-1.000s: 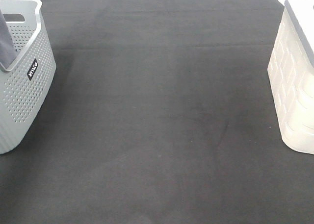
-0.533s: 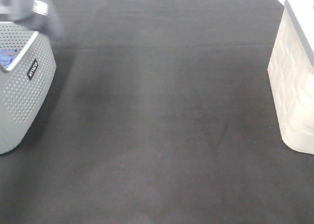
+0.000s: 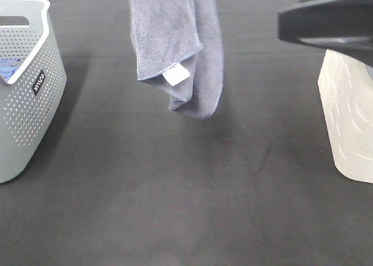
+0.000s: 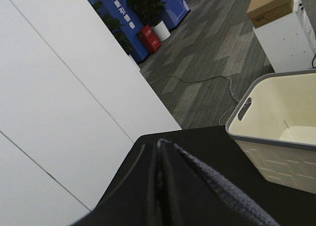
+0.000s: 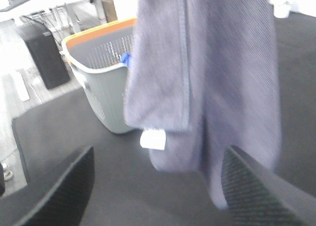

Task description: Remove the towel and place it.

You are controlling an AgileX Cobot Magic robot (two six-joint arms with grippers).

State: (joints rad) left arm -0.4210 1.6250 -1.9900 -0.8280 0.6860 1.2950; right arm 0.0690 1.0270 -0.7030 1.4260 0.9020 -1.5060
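The greyish-lavender towel (image 3: 175, 45) hangs folded in the air over the middle of the black table, its white tag (image 3: 176, 74) facing the camera. Its upper end runs out of the exterior view's top. In the left wrist view my left gripper (image 4: 160, 148) is shut, and the towel's hem (image 4: 224, 189) trails from its closed fingers. My right gripper (image 5: 158, 186) stands open in front of the hanging towel (image 5: 207, 77), apart from it, nothing between its fingers. A black part of the right arm (image 3: 326, 18) shows at the upper right of the exterior view.
A grey perforated basket (image 3: 29, 91) stands at the table's left edge with a blue cloth (image 3: 7, 68) inside. A cream basket (image 3: 349, 114) stands at the right edge; the left wrist view shows its inside (image 4: 276, 132) bare.
The towel has come up out of the grey basket and swung right to hang over the table's middle. The right arm has come into view at the upper right.
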